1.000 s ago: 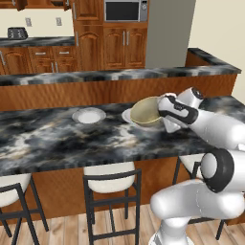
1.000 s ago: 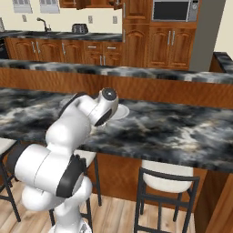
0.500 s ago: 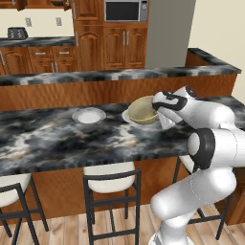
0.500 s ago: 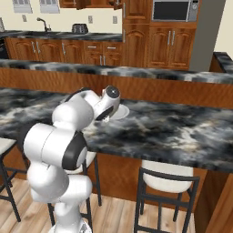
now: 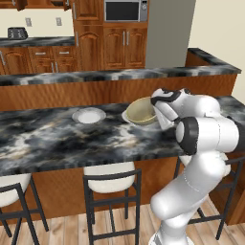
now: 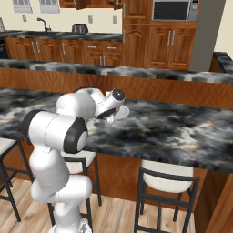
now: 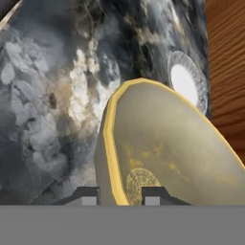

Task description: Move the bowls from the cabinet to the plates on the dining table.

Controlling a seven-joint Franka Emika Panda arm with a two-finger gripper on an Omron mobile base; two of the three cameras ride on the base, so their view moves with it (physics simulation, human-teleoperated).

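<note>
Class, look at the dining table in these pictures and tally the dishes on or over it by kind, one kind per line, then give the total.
Bowls: 1, the beige bowl held tilted in the gripper.
Plates: 2, an empty plate and a plate under the bowl.
Total: 3 on the dining table.

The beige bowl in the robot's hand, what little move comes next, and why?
Probably lower and level it. The gripper pinches the beige bowl's rim, holding it tilted right over the nearer plate on the dining table, so it isn't resting flat yet.
</note>
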